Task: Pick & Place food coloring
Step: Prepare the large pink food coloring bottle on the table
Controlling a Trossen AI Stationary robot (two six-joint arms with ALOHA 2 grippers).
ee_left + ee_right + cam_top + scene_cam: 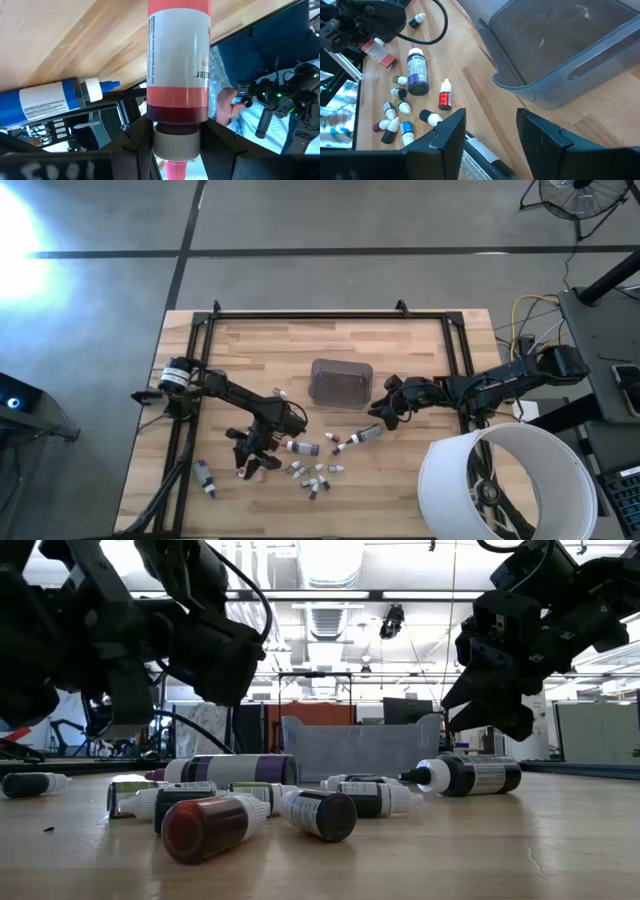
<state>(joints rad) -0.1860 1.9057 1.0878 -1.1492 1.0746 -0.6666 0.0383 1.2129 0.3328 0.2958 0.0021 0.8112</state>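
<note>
We saw the left gripper (175, 150) clamped on a red food coloring bottle (178, 60), above the table (420, 340) near its front left. A blue bottle (47, 100) lay near it. The right gripper (490, 135) hung open, empty, over a dark bottle (366, 435) just beside the grey tub (570, 50). The small bottles (315, 475) lay scattered between the arms, outside the tub.
</note>
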